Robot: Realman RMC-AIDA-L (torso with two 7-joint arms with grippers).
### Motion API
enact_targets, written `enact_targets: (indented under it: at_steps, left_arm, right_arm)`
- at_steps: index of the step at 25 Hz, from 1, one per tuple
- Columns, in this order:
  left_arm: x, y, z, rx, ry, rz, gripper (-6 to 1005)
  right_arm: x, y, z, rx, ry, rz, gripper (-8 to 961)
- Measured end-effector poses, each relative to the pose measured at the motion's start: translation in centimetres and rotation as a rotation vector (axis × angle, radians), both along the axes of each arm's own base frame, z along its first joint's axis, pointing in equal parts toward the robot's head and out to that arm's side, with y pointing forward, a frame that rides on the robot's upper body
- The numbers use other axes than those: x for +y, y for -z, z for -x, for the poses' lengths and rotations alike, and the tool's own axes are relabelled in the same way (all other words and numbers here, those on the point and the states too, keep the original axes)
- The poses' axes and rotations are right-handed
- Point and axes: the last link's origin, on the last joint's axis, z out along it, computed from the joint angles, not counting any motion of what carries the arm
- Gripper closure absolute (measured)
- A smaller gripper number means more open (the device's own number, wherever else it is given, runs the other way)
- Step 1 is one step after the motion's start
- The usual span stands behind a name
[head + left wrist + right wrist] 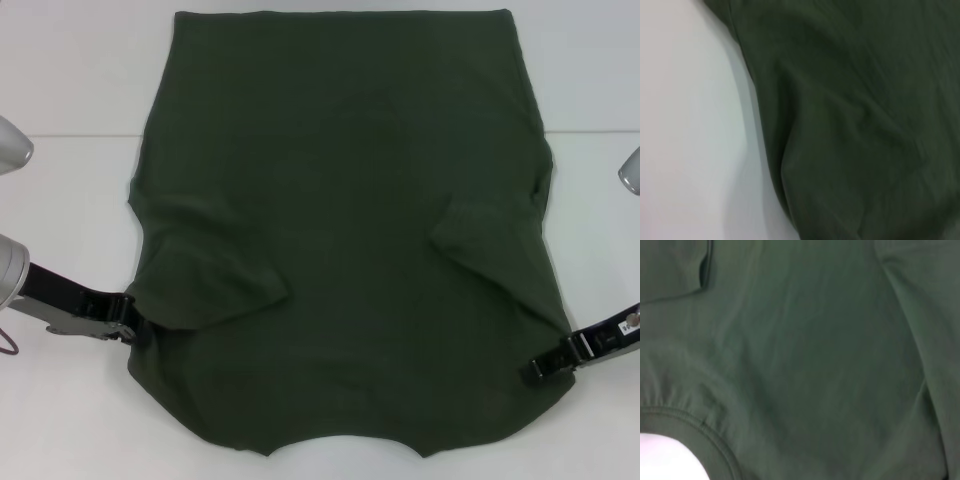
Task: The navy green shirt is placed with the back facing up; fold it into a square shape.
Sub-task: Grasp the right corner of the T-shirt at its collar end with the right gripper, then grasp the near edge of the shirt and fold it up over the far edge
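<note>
White table [70, 420] runs under everything, and the shirt [340, 250] covers most of it, plain side up, hem at 12 o'clock and collar notch at 6 o'clock nearest the robot. Both sleeves look already folded in over the body, making raised ridges at about 8 and 3 o'clock from the middle. The left gripper [132, 328] sits at the cloth's 8 o'clock edge and the right gripper [535, 370] at the 4 o'clock edge, each touching or just beside the fabric; whether either pincer is apart, together or clamped on cloth I cannot tell, since the tips are dark against dark cloth and neither wrist view shows them. The left wrist view shows only a rippled side edge on the table, the right one the collar curve and a folded sleeve. My guess is the next fold carries the collar end toward the hem. Risks: a pinch that takes only the top layer would leave the lower layer behind; uneven lifting would skew the fold; dragging could pull the tucked sleeves back out, spoiling the square.
</note>
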Motion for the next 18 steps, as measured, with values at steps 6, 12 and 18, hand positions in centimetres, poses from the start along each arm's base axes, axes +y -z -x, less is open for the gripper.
enact_targets:
  at_steps: [6,12,18]
  left_arm:
    - [-0.12,0.05,0.05,-0.017,0.000,-0.004,941]
    - [-0.12,-0.05,0.09,-0.025,0.000,-0.005,942]
    - [-0.18,-0.03,-0.21,-0.056,0.021,-0.003,944]
  right_arm:
    - [0.11,0.12,0.16,-0.003,-0.006,0.002,468]
    - [0.16,0.11,0.19,-0.005,-0.008,0.002,753]
    - [0.19,0.08,0.20,-0.006,-0.016,0.003,854]
